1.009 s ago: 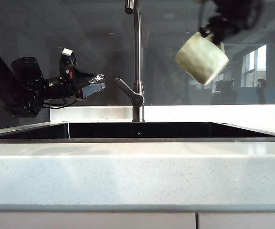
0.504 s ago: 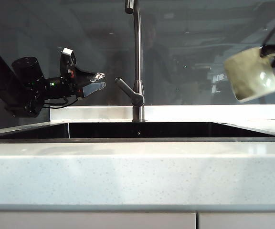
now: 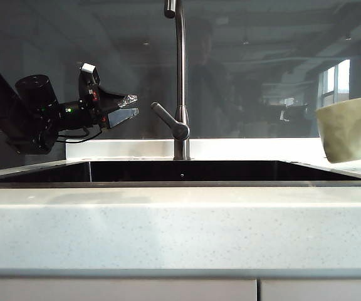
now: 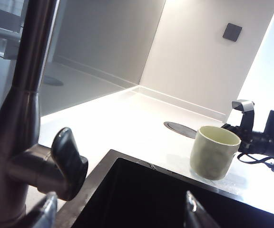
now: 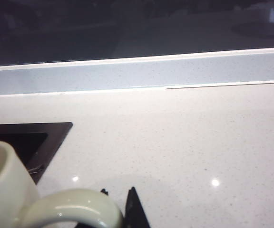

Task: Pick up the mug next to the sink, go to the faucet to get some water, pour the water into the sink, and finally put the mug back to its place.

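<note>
The mug point(image 3: 350, 130) is seen at the right edge of the exterior view, upright with its mouth up and its long axis close to vertical, only slightly tilted, low over the white desk point(image 3: 180, 219) beside the right end of the sink point(image 3: 180, 170); whether its base touches the desk cannot be told, though in the left wrist view the mug point(image 4: 214, 152) appears to sit on or just above the surface. It is held by its handle point(image 5: 73, 209), around which the right pincer point(image 5: 122, 209) is clamped shut, a grip judged to suit setting it down level at its place. The handle is pointed away from the sink, toward the right arm. The left pincer point(image 3: 125, 108) is held with its jaws spread and nothing between them, level and just left of the faucet point(image 3: 180, 81), near the lever point(image 3: 168, 120), presumably placed there to work the tap. No water is visible, so putting the mug back is judged to be the step in hand
</note>
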You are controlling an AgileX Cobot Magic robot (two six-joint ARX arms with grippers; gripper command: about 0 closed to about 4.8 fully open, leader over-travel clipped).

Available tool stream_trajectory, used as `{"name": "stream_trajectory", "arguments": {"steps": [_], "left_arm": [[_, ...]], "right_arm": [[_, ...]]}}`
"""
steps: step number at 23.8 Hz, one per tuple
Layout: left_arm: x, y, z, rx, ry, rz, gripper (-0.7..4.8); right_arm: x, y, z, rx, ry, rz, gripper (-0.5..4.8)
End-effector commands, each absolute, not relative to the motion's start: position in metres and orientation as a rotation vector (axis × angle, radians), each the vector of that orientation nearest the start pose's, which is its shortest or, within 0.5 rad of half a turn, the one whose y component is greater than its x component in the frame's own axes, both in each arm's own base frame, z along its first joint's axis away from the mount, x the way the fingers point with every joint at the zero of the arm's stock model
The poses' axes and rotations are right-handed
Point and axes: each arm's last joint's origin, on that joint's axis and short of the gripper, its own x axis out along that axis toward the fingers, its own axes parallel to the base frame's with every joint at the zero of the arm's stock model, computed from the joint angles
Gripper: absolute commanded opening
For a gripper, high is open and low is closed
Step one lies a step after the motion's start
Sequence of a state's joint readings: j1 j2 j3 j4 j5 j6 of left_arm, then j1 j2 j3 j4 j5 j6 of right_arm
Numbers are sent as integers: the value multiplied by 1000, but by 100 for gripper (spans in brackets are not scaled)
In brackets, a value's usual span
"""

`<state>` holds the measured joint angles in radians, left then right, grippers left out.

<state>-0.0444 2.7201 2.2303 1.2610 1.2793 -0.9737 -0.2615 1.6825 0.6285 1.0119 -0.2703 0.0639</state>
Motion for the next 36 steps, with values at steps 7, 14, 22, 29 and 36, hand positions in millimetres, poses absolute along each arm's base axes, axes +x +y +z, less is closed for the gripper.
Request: {"name": "stream_trajectory", "arguments": {"steps": [7,14,22,29,36], "left_arm": [[557,-57,207,-325,-25,-1421,340],[556,-57,207,-326,-24,-1422,340],[556,-57,207,-326,-23,-1422,340],[556,-57,207,-326,-24,-1422,340],[556,-57,207,-326,-24,-1422,340]], "right_arm": [[316,-76,175,100,-64,36,-1],[317,-72,169,134,-56,46,-1],[316,-72,168,135,-60,1,-1],[315,-75,165,140,-40,-7,0],[316,-73,163,146,-19,-2,0]]}}
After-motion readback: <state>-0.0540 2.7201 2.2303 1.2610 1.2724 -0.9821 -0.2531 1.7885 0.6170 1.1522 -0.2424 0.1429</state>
